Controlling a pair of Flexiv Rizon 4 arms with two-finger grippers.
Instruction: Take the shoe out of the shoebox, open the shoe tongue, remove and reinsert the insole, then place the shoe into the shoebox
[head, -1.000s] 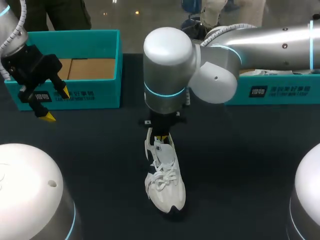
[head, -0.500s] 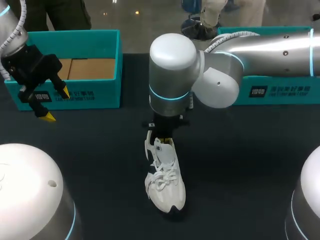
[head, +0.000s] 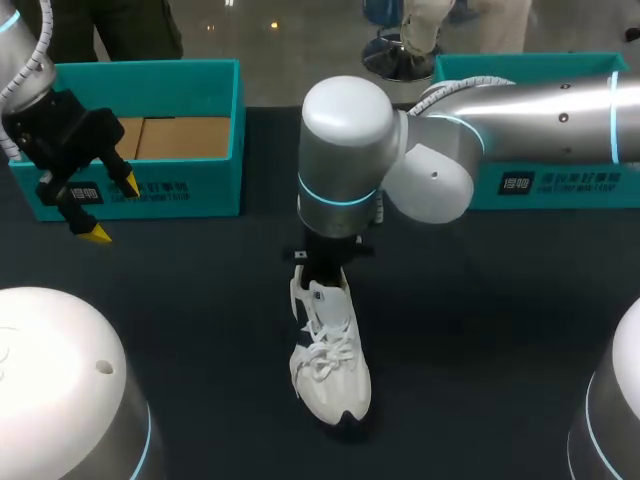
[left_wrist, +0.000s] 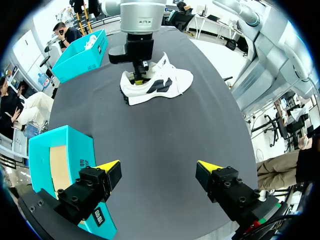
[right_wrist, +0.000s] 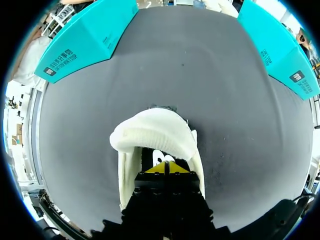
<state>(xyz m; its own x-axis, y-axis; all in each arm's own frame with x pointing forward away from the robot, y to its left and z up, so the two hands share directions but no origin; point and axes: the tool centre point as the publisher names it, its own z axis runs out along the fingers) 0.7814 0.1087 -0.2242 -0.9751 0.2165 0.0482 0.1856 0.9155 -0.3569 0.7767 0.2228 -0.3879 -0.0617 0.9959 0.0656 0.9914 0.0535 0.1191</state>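
A white shoe (head: 328, 358) stands on the dark table's middle, toe toward the near edge. My right arm reaches in past the middle, its wrist directly over the heel end. In the right wrist view my right gripper (right_wrist: 166, 167) is shut, its yellow tips together down inside the shoe's opening (right_wrist: 155, 132), just over the dark insole (right_wrist: 156, 154); I cannot tell whether it pinches anything. My left gripper (head: 105, 208) hangs open and empty in front of the teal shoebox (head: 190, 185) at the back left. From the left wrist my left gripper (left_wrist: 159, 167) has the shoe (left_wrist: 165, 85) far ahead.
A second teal box (head: 560, 185) stands at the back right behind my right arm. The left box shows a bare cardboard floor (head: 180, 138). Two white rounded arm bases (head: 60, 390) (head: 615, 400) fill the near corners.
My right wrist shifted slightly right, and its yellow tips, visible above the heel before, have sunk into the shoe's opening. The shoe and my left arm kept still.
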